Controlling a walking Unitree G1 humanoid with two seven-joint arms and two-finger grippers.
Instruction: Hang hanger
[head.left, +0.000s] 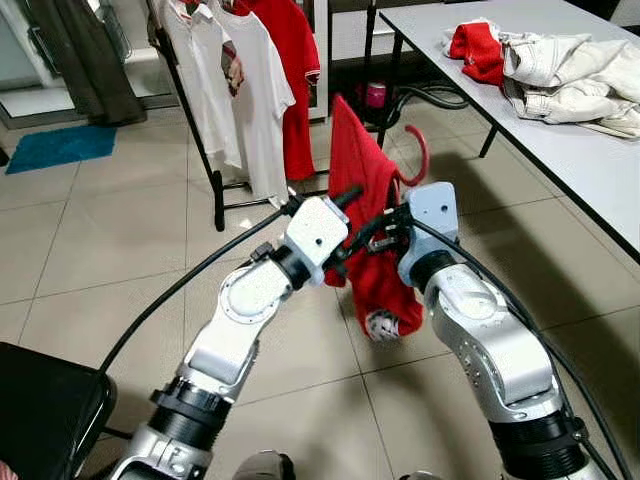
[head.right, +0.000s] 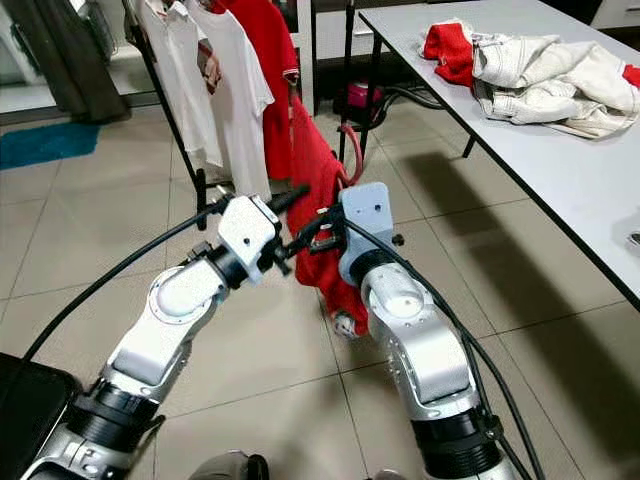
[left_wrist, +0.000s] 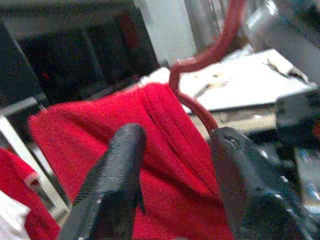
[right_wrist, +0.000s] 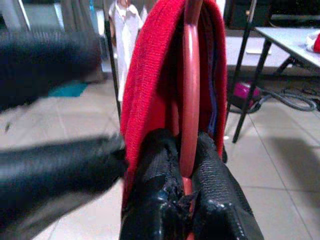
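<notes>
Above tiled floor: right gripper (right_wrist: 186, 192) clamps red hanger (right_wrist: 190, 95); left gripper (left_wrist: 175, 175) wide around red shirt (head.left: 372, 215).

Open tiled floor (head.left: 120, 240) lay ahead-left. The black garment rack with white and red shirts (head.left: 250, 90) blocked straight ahead, and the long grey table (head.left: 560, 150) hemmed the right.

clothes pile (head.left: 560, 70) on grey table (head.left: 590, 165)
</notes>
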